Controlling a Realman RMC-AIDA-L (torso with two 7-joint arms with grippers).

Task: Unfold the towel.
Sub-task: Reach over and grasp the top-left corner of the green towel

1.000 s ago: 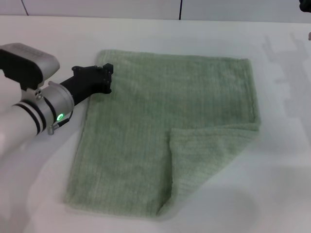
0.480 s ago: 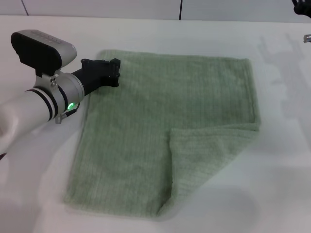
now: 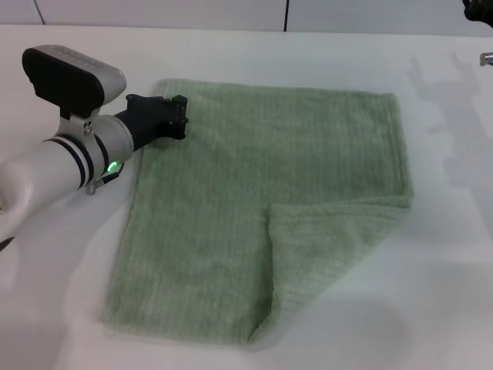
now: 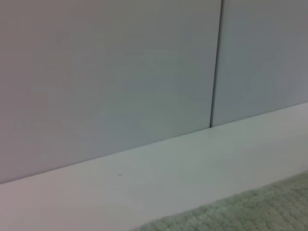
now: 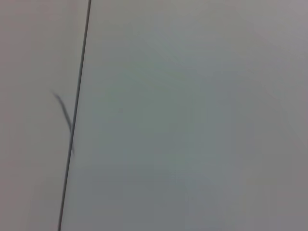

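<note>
The pale green towel (image 3: 262, 193) lies flat on the white table (image 3: 447, 270). Its near right corner (image 3: 323, 247) is folded over onto the towel as a triangular flap. My left gripper (image 3: 176, 117) is black and sits low over the towel's far left corner. The towel's fuzzy edge also shows in the left wrist view (image 4: 250, 211). Only a dark bit of my right arm (image 3: 476, 6) shows at the far right edge of the head view, well away from the towel. The right wrist view shows only a wall.
A pale wall with a dark vertical seam (image 3: 286, 14) runs along the table's far edge. Bare table surface lies around the towel on the right and near sides.
My left arm has moved slightly right and farther out, bringing its gripper further onto the towel's far left corner. The towel has not moved.
</note>
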